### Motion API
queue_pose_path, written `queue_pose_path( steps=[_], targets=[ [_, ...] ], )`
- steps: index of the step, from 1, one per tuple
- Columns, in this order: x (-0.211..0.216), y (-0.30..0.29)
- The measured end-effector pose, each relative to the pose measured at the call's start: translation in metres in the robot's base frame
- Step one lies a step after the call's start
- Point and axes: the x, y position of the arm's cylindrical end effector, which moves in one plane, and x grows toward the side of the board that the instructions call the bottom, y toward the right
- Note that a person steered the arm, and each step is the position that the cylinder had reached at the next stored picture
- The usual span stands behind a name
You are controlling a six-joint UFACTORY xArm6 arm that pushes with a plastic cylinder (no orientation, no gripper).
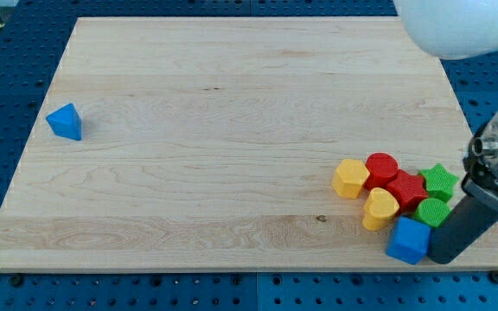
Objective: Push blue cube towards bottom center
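The blue cube point(408, 240) sits near the desk's point(232, 130) lower right corner, close to the bottom edge, at about four o'clock from the board's middle. My tip point(442, 257) rests on the desk just beside the cube, at its three to four o'clock side; whether they touch cannot be told. There is no claw on this arm, only the dark rod, so nothing is grasped. A tight cluster lies just above the cube: a green block point(433, 212) at its one o'clock, a yellow block point(379, 208) at eleven o'clock, then a red star-like block point(405, 187), a red cylinder point(381, 167), a green star point(440, 180) and a second yellow block point(351, 178) farther up. Well apart, at nine o'clock near the desk's left edge, lies a blue triangular block point(65, 122).
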Motion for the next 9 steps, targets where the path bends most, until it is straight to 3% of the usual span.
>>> queue_pose_path(
  steps=[7, 9],
  targets=[
    [0.000, -0.112],
    [0.004, -0.045]
  ],
)
